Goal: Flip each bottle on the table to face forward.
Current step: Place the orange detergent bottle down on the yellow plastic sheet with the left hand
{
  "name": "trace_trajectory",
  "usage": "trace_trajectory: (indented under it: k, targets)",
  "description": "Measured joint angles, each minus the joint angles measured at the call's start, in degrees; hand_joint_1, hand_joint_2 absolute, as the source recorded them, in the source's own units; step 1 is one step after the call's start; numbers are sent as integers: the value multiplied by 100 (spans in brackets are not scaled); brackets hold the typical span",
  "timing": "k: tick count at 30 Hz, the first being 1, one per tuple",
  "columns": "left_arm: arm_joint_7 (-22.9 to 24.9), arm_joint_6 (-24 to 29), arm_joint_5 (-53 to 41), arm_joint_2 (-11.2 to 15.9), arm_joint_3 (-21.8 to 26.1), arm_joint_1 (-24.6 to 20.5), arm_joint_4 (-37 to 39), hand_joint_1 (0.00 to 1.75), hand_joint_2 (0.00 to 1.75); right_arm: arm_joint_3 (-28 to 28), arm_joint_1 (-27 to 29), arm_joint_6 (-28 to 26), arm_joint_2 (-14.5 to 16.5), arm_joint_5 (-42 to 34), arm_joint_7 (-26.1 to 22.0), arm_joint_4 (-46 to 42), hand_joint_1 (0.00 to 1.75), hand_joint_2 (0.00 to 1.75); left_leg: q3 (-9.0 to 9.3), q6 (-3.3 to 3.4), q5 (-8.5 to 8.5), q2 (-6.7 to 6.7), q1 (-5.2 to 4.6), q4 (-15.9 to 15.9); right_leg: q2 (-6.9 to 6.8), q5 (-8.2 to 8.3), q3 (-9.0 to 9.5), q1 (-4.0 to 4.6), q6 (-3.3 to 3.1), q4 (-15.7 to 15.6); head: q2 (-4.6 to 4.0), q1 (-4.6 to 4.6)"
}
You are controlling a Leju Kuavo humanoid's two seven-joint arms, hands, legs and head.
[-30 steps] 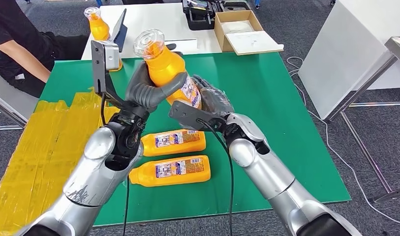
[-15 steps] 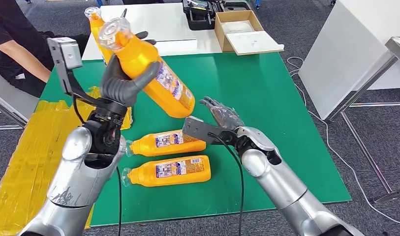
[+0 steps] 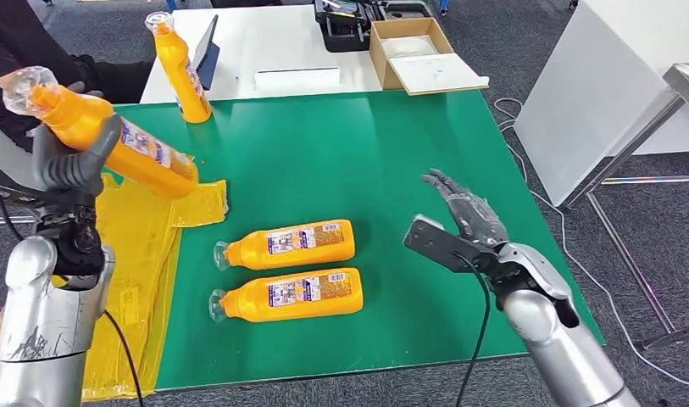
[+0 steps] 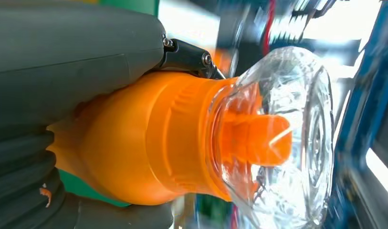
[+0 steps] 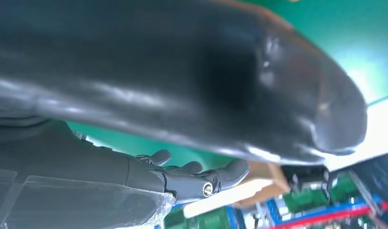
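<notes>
An orange plastic bottle with a clear domed cap (image 3: 95, 136) is gripped around its neck and shoulder by the left hand (image 3: 69, 165), which is raised beyond the left edge of the green table (image 3: 391, 153); the bottle tilts, cap up and to the left, base down over the yellow taped sheet (image 3: 146, 237). The right hand (image 3: 466, 212) hovers over the table near its right edge, fingers spread and straight, holding nothing. Two more orange bottles lie on their sides near the front edge, labels up, caps pointing left: one (image 3: 286, 243) just behind the other (image 3: 288, 294). A fourth orange bottle (image 3: 178, 68) stands upright at the far left corner. An open cardboard box (image 3: 421, 52) rests on the white table (image 3: 264, 42) behind.
</notes>
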Motion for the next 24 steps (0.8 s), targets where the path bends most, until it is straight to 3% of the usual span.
trace_trajectory:
  k: [5, 9, 20, 24]
  targets:
    - [-25, 181, -2667, 377, 159, 0, 26, 175, 175, -680, 450, -71, -470, -343, -360, -418, 0, 0, 0, 0, 0, -6, -6, 0, -1, 0, 3, 0, 0, -1, 0, 1]
    - [54, -54, -3957, 663, 113, 3, 190, 175, 175, -1024, 603, -68, -765, -627, -530, -484, 0, 0, 1, 1, 0, -2, -10, 0, 0, 1, 2, -1, 2, -1, 0, 1]
    - [50, -90, -4320, 831, -7, 2, 457, 175, 175, -1197, 651, -65, -1038, -723, -582, -484, 0, 0, 2, 2, 1, -2, -9, 0, 0, 2, 3, -1, 2, 0, 0, 0]
    - [123, -218, -5067, 928, -204, -10, 554, 175, 175, -1201, 641, -67, -1138, -944, -596, -479, 0, 0, 2, 2, 0, -4, -9, 0, -1, 1, 2, -1, 2, -1, 0, -1]
